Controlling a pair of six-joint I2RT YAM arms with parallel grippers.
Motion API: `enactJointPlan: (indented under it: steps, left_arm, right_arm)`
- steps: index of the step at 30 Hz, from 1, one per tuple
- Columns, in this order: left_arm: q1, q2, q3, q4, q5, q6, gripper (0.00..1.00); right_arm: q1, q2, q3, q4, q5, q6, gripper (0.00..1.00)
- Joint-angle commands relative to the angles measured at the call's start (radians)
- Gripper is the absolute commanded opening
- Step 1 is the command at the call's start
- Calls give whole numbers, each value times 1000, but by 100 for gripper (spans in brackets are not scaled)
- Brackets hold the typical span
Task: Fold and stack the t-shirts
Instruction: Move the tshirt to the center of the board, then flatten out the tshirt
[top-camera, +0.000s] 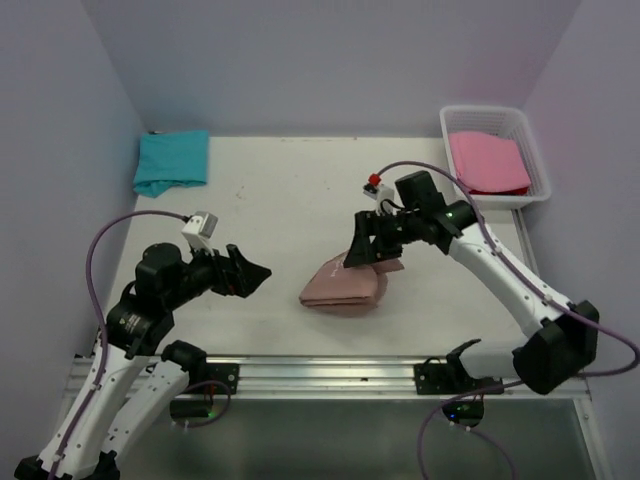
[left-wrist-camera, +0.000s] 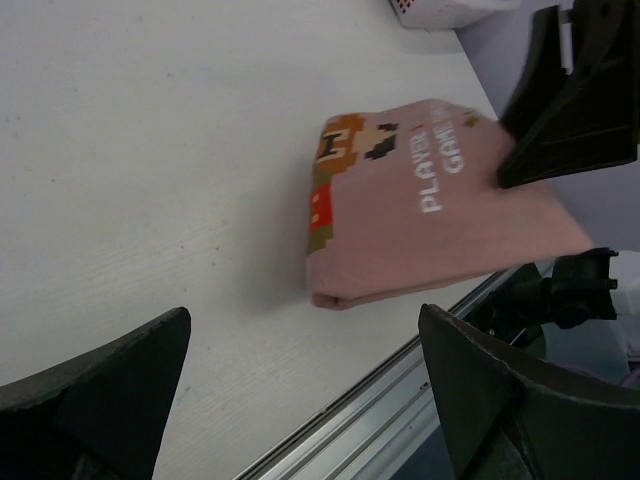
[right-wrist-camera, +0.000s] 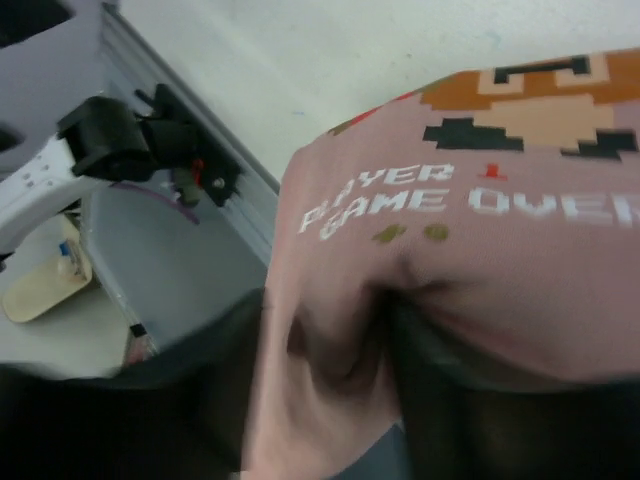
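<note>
The folded salmon-brown t-shirt (top-camera: 345, 288) lies near the front middle of the table, its pixel print and white text facing up (left-wrist-camera: 440, 220). My right gripper (top-camera: 368, 258) is letting go of its far right edge, lifted off the table. In the right wrist view a bunched fold of that shirt (right-wrist-camera: 480, 250) sits loose between the dark fingers of the right gripper (right-wrist-camera: 325, 360). My left gripper (top-camera: 255, 272) hovers wide open to the left of the shirt, apart from it, with nothing between its fingers (left-wrist-camera: 305, 390). A teal t-shirt (top-camera: 172, 160) lies folded at the far left. A pink t-shirt (top-camera: 488, 162) rests in the basket.
A white mesh basket (top-camera: 450, 118) stands at the far right corner. The table's metal front rail (top-camera: 330, 372) runs in front of the shirt's near edge. Purple walls close in the back and sides.
</note>
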Motion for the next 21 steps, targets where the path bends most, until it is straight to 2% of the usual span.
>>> enactJointPlan:
  steps: [1,3,7,9,11,15,16,18,19,21]
  left_arm:
    - [2,-16,11,-10,52,-35,100]
    - [2,-10,-18,33,103,-58,100]
    - [-8,30,-44,59,168,-34,100]
    - [-31,70,-50,72,178,-3,100]
    - [-102,135,-50,94,163,18,100]
    - [-279,301,-30,134,79,72,99]
    - [-386,342,-16,137,36,80,99]
    - [-509,479,30,154,-62,98,99]
    - [-618,529,50,151,-91,98,99]
    - [-703,658,103,129,-203,97,99]
  right_arm:
    - [59,143,120,55,190,50,79]
    - [66,226,166,87,261,82,98]
    - [66,321,249,143,445,119,99]
    - [65,350,301,138,483,129,99]
    - [66,361,331,126,550,137,99]
    - [68,318,351,92,734,149,99]
    - [66,311,359,57,771,149,99]
    - [65,289,379,28,846,143,99]
    - [66,283,384,4,863,139,99]
    - [65,263,397,-17,892,125,99]
